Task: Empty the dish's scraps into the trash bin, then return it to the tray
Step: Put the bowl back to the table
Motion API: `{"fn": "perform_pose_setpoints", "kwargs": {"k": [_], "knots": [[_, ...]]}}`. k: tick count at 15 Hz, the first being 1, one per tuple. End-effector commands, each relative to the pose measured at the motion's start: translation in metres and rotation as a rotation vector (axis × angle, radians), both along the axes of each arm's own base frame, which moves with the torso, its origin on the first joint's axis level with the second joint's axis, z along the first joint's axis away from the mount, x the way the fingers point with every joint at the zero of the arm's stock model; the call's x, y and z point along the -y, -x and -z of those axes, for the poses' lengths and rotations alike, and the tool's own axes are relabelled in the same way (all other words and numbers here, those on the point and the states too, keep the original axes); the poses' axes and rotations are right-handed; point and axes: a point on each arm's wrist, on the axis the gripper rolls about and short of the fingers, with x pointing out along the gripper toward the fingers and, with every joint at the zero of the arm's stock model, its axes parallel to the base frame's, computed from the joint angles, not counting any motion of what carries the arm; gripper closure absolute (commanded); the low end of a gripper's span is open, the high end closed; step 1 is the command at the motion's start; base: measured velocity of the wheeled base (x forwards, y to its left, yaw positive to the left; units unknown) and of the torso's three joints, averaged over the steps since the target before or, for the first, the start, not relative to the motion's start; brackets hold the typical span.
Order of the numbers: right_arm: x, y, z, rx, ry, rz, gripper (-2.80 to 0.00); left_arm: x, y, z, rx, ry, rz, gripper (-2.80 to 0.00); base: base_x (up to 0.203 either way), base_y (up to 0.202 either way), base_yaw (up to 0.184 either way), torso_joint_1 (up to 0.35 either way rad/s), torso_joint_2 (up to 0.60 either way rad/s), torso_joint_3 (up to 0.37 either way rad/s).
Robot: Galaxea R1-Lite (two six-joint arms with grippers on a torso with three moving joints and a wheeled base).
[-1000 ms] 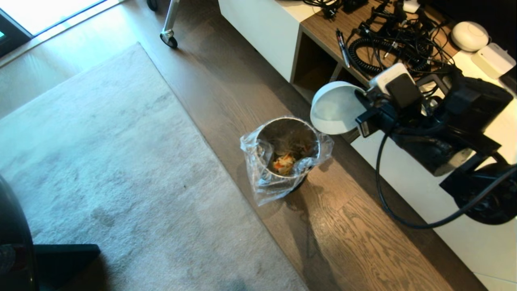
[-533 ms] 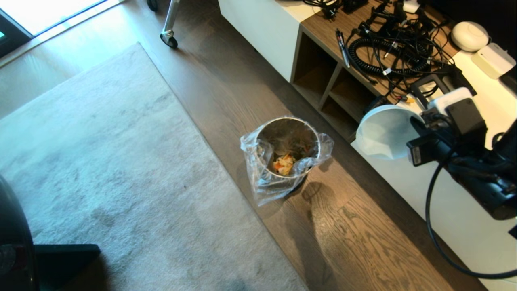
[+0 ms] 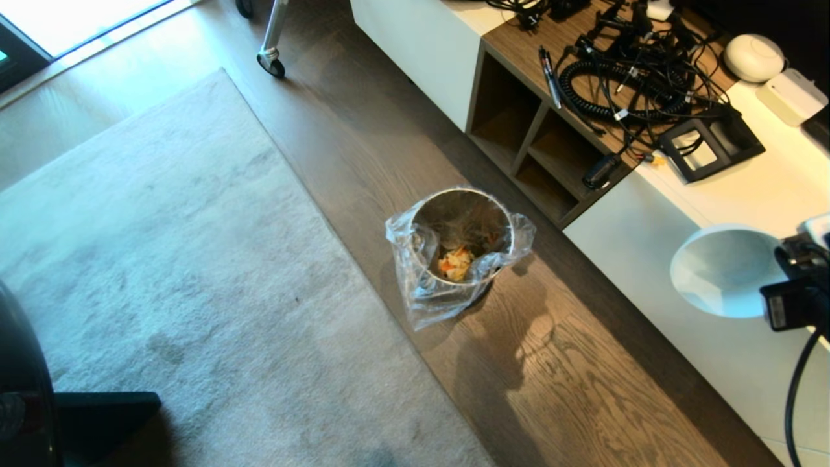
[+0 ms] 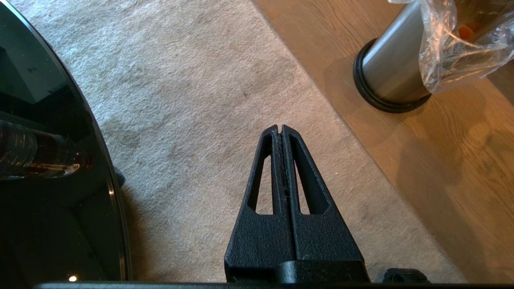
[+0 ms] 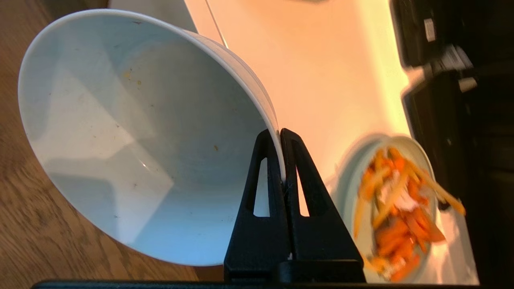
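Observation:
The dish (image 3: 723, 269) is a white bowl held on its side above the white cabinet, well to the right of the trash bin. My right gripper (image 3: 778, 275) is shut on its rim (image 5: 280, 134), one finger inside and one outside. The dish (image 5: 132, 136) holds only a few specks. The steel trash bin (image 3: 462, 246) stands on the wood floor with a clear liner bag, and the scraps (image 3: 456, 261) lie in its bottom. My left gripper (image 4: 278, 129) hangs shut and empty over the rug, the trash bin (image 4: 395, 76) ahead of it. The tray is out of view.
A low white cabinet (image 3: 687, 337) with open cubbies and a tangle of cables (image 3: 622, 84) runs along the right. A pale-green plate of orange strips (image 5: 395, 208) sits on its top. A grey rug (image 3: 181, 259) covers the left floor; a round black table (image 4: 48, 180) edges it.
My right arm has carried the dish from beside the bin's rim rightwards and nearer to me, over the cabinet top. The bin, scraps and left arm have stayed put.

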Motion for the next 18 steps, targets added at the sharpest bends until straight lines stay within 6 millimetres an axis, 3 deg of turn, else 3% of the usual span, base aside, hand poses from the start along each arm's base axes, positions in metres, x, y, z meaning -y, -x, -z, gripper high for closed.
{"fn": "perform_pose_setpoints", "kwargs": {"k": [1, 6, 10, 18], "knots": [[0.006, 0.022, 0.005, 0.005, 0.002, 0.073, 0.00, 0.000, 0.000, 0.000, 0.001, 0.001, -0.001, 0.00, 0.000, 0.000, 0.000, 0.000, 0.00, 0.000], [0.013, 0.049, 0.017, 0.005, -0.061, 0.100, 0.00, 0.000, 0.000, 0.000, 0.001, 0.001, -0.001, 0.00, 0.000, 0.000, 0.000, 0.000, 0.00, 0.000], [0.025, 0.080, 0.032, 0.011, -0.241, 0.126, 0.00, 0.000, 0.000, 0.000, 0.001, 0.001, -0.001, 0.00, 0.000, 0.000, 0.000, 0.000, 0.00, 0.000], [0.012, 0.146, 0.059, 0.022, -0.542, -0.033, 0.00, 0.000, 0.000, 0.000, 0.000, 0.001, -0.001, 0.00, 0.000, 0.000, 0.000, 0.000, 0.00, 0.000]]}}
